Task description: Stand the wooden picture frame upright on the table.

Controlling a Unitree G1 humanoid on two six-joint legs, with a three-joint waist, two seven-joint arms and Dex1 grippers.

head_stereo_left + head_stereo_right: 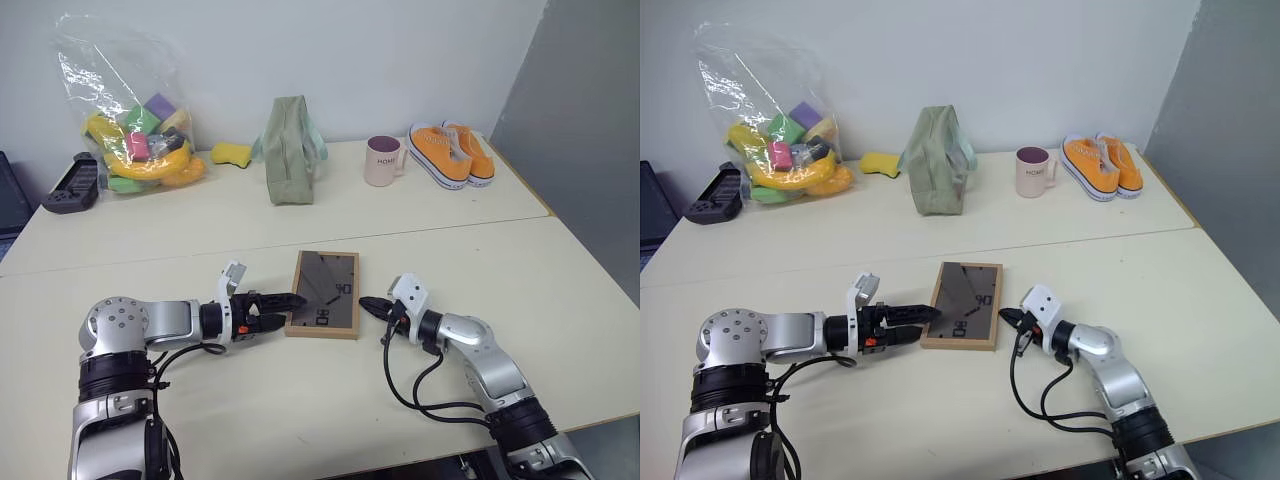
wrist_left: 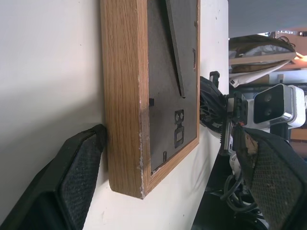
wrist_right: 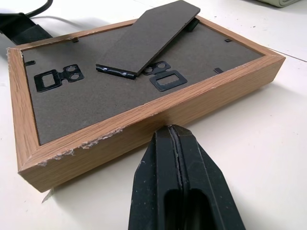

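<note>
My left gripper (image 1: 283, 303) has its fingers spread apart at the left edge of the wooden picture frame (image 1: 323, 293), one finger (image 2: 72, 177) against the frame's near corner. My right gripper (image 1: 367, 306) has its fingers pressed together, holding nothing, tips at the frame's right edge. The frame lies flat, back upward, easel stand (image 3: 148, 38) slightly raised, on the table (image 1: 180, 400) near its middle. Beyond the frame stand a green pouch (image 1: 290, 150), a mug (image 1: 383, 160), orange shoes (image 1: 452, 153) and a bag of toys (image 1: 135, 125).

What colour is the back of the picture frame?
Dark grey-brown back panel, edged in light wood; clearest in the right wrist view.
</note>
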